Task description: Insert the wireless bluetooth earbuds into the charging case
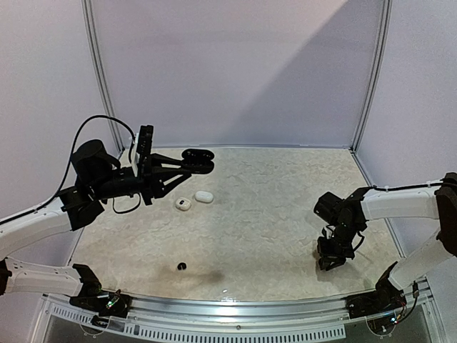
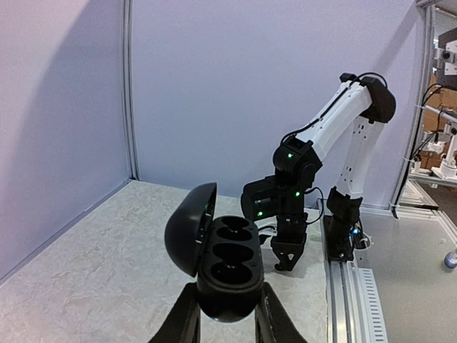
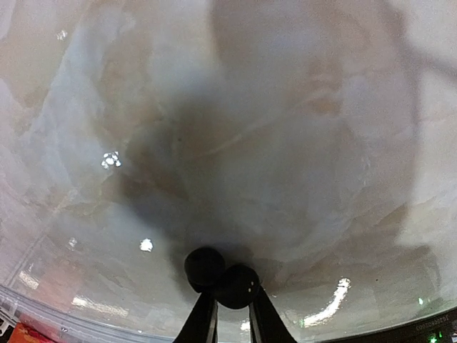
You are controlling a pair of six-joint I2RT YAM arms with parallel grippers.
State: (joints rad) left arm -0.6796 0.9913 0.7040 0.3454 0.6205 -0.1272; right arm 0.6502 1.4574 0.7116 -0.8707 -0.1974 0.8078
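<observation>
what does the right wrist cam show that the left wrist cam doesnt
Only right wrist: the right gripper shut on a small round black earbud, with a dark shadow under it. Only left wrist: the left gripper holding an open black oval charging case, lid swung left and wells exposed, with the white-and-black right arm beyond. Both: the pale marbled tabletop.

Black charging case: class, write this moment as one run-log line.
left gripper: holds open black charging case aloft | right gripper: pinches black earbud near table
</observation>
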